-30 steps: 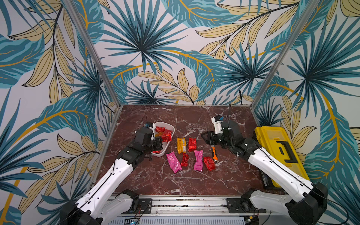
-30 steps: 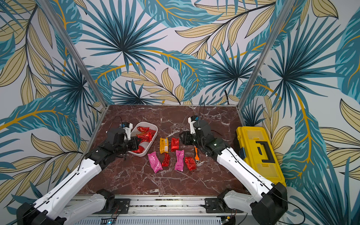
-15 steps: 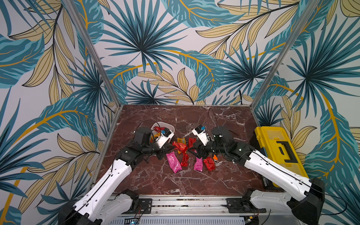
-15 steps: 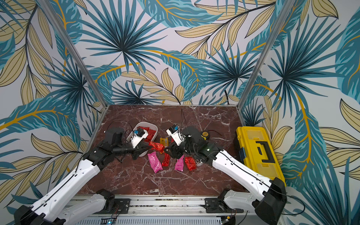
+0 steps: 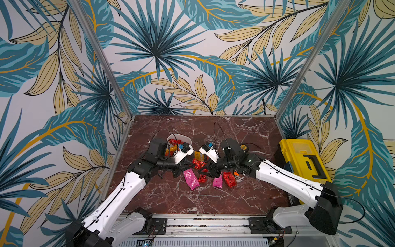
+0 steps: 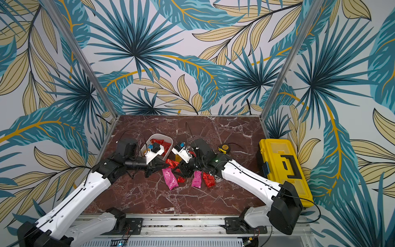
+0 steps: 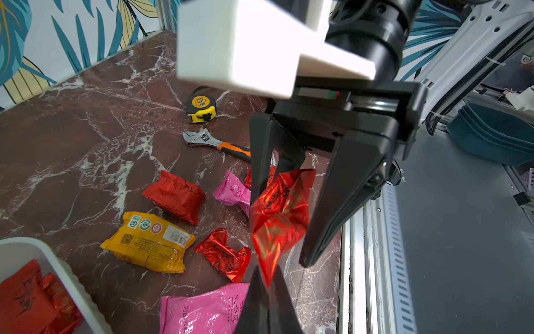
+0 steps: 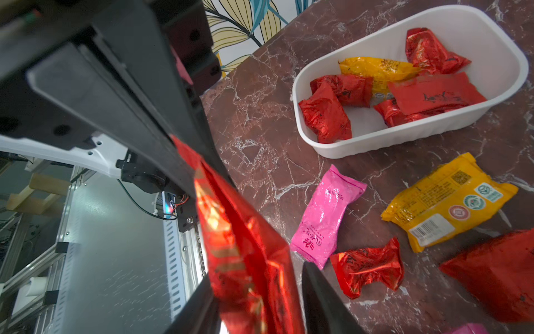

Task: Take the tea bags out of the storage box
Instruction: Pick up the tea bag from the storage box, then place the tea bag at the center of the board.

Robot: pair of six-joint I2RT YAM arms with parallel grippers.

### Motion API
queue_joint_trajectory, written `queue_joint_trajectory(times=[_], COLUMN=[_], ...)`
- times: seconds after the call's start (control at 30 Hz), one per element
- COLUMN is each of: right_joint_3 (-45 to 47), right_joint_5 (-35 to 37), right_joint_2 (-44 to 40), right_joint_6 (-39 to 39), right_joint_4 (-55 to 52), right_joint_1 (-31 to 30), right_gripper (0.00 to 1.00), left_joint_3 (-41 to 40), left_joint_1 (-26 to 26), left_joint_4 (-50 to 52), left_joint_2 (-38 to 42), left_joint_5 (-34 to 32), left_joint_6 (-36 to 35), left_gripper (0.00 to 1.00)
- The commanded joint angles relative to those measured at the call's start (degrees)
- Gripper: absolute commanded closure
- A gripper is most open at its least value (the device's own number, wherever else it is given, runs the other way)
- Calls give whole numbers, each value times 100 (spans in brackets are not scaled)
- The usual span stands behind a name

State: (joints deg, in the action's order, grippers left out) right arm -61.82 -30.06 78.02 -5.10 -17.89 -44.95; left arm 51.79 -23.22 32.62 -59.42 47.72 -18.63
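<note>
storage box (image 8: 375, 141): white tub on the marble, far left; the left arm's wrist camera covers its near end in both top views. The tea bags (image 8: 346, 89) inside it are mostly red.
left gripper (image 7: 264, 284): pinched tight on a corner of the red tea bag (image 7: 277, 214), off the table.
right gripper (image 7: 280, 231): jaws apart, either side of that bag; contact unclear.
loose tea bags (image 5: 190, 178): on the table below, some hidden by the grippers.
wrench (image 7: 213, 141): handle end behind the right gripper.
</note>
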Motion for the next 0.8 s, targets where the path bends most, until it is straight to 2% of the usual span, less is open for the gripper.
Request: queue_joint_trajectory(times=[0.0, 0.1, 0.4, 0.47, 0.5, 0.53, 0.63, 0.77], right_joint_3=[-92, -68, 73, 90, 107, 133, 278, 682], right_joint_5=[-217, -227, -260, -220, -158, -85, 379, 1419], right_joint_2=[-57, -78, -101, -138, -173, -205, -378, -678], right_joint_6=[-53, -58, -186, -231, -282, -353, -731, -1605], right_joint_4=[273, 277, 398, 418, 435, 464, 484, 487], right_joint_1=[-13, -14, -16, -14, -16, -14, -14, -14], right_gripper=[54, 56, 82, 86, 87, 89, 92, 93], left_joint_3=[340, 380, 393, 384, 369, 351, 299, -84], left_joint_1=[-17, -19, -23, -18, -23, -23, -22, -11], left_joint_4=[346, 462, 309, 256, 234, 184, -145, -1346], left_joint_2=[-116, -222, -143, -93, -60, -13, 230, 578], left_joint_5=[142, 123, 113, 58, 9, -114, -636, -1601], left_joint_6=[-233, -272, -196, -159, -134, -62, 328, 1646], left_gripper=[100, 100, 98, 74, 48, 29, 11, 2])
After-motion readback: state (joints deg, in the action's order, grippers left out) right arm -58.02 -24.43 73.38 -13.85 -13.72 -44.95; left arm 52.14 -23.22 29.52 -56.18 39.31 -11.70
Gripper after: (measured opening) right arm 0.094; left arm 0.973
